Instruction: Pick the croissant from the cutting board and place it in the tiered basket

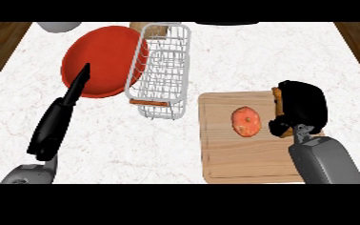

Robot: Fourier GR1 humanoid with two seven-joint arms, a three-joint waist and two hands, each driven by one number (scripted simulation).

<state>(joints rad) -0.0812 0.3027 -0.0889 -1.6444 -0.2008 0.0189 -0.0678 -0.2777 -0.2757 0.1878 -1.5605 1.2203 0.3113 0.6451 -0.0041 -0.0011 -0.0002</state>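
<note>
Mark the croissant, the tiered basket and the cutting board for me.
croissant (278, 97): head view, brown end showing left of the right hand.
tiered basket (163, 69): head view, white wire floor.
cutting board (225, 157): head view, bare wood near its lower left.

Croissant (278, 106) mostly hidden by right robot hand (304, 106).

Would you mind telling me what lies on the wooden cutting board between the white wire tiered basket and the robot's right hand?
In the head view, a round orange fruit lies on the wooden cutting board, between the white wire tiered basket and the right hand, which curls round the brown croissant.
</note>
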